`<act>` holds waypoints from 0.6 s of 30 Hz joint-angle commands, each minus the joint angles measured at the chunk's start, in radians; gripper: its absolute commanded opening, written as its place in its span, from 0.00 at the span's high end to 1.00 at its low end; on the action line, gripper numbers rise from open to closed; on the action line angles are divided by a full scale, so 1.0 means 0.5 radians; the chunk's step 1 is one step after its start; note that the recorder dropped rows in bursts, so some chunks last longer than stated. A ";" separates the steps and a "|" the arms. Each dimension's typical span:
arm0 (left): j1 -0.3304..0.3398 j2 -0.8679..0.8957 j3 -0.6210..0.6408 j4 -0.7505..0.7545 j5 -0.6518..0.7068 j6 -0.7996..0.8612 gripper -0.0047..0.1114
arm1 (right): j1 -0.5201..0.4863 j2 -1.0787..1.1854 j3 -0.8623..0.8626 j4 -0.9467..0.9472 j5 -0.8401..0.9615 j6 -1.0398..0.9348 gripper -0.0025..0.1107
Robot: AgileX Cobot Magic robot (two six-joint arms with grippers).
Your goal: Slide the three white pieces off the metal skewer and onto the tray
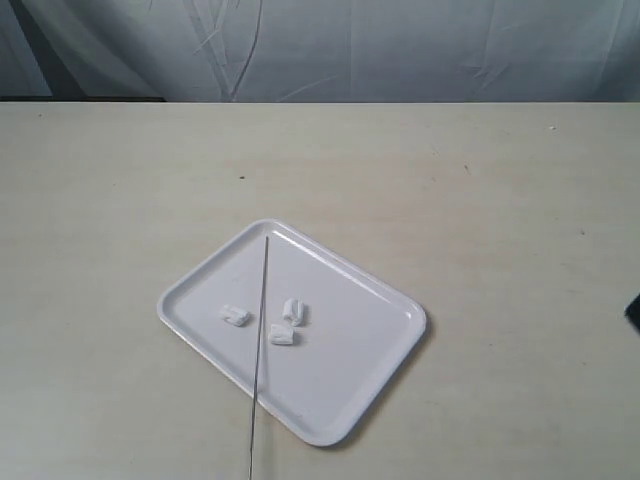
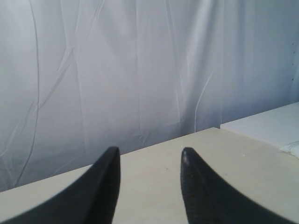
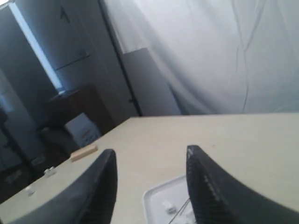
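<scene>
Lying across the tray [image 1: 350, 275], the metal skewer [image 1: 262, 330] runs from far corner over near edge onto the desk [image 1: 480, 180]; three white pieces [image 1: 294, 311] sit loose on the tray beside it. Left gripper [image 2: 149, 150] and right gripper [image 3: 149, 151]: jaws apart, empty, the right seemingly nearer, tray ahead of its tips.

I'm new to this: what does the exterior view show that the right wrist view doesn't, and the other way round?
Only the exterior view: the whole tray, all three white pieces lying loose on it, and the metal skewer crossing it and running past its near rim. Only the right wrist view: two black jaws standing apart, a wooden block near the table edge, a dim room beyond. Both: the table, part of the tray, the white curtain.
</scene>
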 commanded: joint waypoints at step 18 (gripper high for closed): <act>0.003 -0.018 0.009 -0.016 -0.011 -0.015 0.61 | -0.008 -0.013 0.011 -0.002 0.476 -0.007 0.58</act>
